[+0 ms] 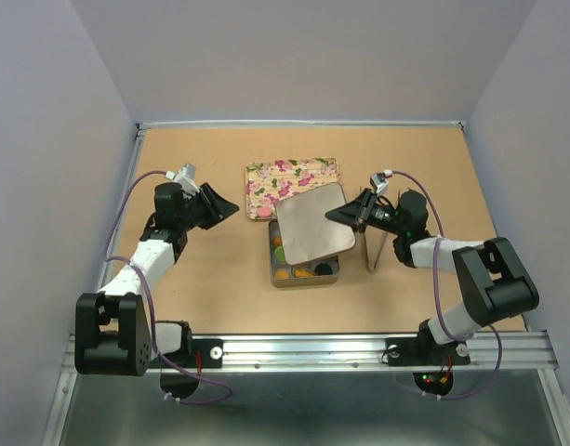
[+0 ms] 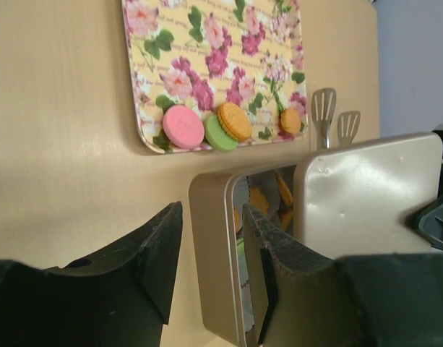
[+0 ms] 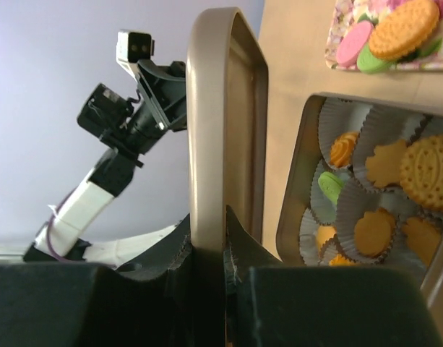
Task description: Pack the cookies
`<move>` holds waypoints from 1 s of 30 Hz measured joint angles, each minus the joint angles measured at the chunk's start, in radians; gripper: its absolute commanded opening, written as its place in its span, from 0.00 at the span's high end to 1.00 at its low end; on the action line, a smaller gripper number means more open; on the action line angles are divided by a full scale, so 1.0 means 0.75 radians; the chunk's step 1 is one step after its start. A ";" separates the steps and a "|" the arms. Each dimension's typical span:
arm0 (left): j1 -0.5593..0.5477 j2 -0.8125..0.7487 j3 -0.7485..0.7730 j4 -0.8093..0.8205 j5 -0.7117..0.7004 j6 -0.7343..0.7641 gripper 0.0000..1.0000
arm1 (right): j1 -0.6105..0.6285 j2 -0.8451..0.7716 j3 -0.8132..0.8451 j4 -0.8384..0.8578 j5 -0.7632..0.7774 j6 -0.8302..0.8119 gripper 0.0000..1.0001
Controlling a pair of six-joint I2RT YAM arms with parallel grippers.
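Two arms reach in from the near edge of the table [image 1: 192, 279]. Closest to them sits a metal tin [image 1: 303, 282], its near end uncovered. Inside are white paper cups [image 3: 329, 116]. Cookies [image 3: 427, 170] lie in the cups, mostly orange with one green. They are of mixed shapes and lie flat, faces up.

The right gripper [image 1: 345, 214] is pinched tight on the edge of the lid [image 1: 308, 221]. The lid hangs tilted over the far part of the tin. The left gripper [image 1: 224, 206] is off to the left, well apart from the tin, its jaws apart and holding nothing.

Behind the tin is a flowery tray [image 1: 266, 177]. A pink cookie [image 2: 183, 126], a green cookie [image 2: 215, 137] and two orange ones lie in a row along the tray's near edge. The row runs side to side. The bigger orange one leans on the green cookie.
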 measured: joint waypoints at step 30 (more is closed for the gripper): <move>-0.321 0.283 -0.099 0.218 -0.133 -0.066 0.72 | 0.046 0.378 -0.263 0.479 0.144 0.246 0.99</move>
